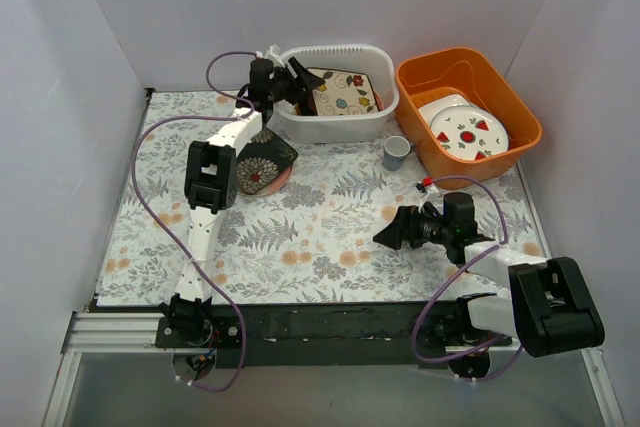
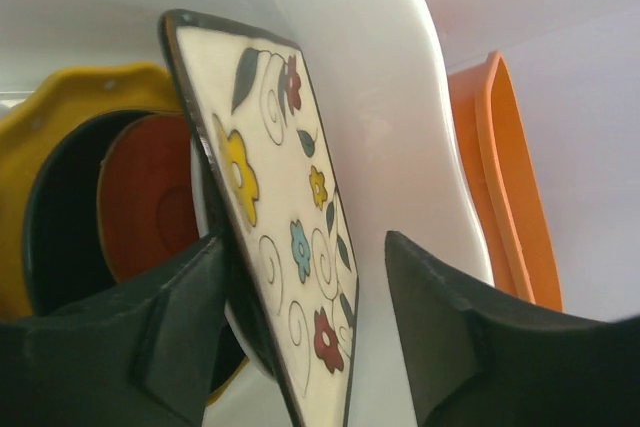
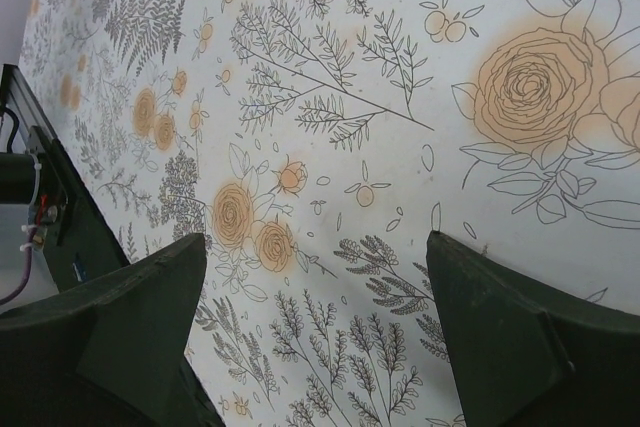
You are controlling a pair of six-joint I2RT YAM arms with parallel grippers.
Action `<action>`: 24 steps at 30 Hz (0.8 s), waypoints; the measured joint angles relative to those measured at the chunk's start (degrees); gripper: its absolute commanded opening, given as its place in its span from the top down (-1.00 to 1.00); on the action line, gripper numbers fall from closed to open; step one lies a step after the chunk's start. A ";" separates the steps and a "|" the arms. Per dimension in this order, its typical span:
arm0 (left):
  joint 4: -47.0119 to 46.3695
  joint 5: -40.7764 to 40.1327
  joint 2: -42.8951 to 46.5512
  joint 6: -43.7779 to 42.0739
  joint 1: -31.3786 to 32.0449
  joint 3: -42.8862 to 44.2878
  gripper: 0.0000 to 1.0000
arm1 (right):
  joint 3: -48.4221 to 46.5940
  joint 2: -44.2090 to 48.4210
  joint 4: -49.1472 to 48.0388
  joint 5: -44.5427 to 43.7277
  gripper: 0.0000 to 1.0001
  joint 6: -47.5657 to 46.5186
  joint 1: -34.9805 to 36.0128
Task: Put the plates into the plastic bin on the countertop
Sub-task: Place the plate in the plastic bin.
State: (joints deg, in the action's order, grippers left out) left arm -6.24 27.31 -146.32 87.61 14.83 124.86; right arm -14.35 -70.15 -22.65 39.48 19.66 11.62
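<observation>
While the right gripper [image 3: 315, 243] hung wide open and empty over the countertop [image 3: 350, 97], the left gripper [image 2: 305, 247] stood part-open at the bin [image 2: 400, 97].

Short of the left jaws, under that arm, a black plate [image 1: 262, 163] lay on a pink plate [image 1: 281, 185]. Between those jaws a floral plate [image 2: 270, 177] stood tilted inside the bin, close against one finger [image 2: 180, 297], contact unclear, and apart from the other, so not gripped. Past the near finger a red plate [image 2: 150, 197] sat in a dark plate [image 2: 60, 227] before a yellow plate [image 2: 60, 107]. Beyond the bin's wall showed an orange tub [image 2: 500, 177].
</observation>
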 measured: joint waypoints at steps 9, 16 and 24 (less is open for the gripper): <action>2.60 -0.85 0.92 -4.68 1.16 0.61 -0.96 | 1.03 3.98 3.43 -1.40 -0.96 -0.39 0.00; 12.61 -5.38 2.34 -11.58 2.43 1.62 -0.96 | 1.97 7.82 6.67 -2.69 -0.96 -0.42 0.00; 20.44 -15.06 9.64 -17.53 3.69 -2.64 -0.96 | 2.12 10.45 9.79 -3.65 -0.96 -0.31 0.00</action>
State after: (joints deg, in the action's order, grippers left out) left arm 14.20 12.25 -136.68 70.08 18.52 122.21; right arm -12.23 -59.70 -12.86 35.83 19.35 11.62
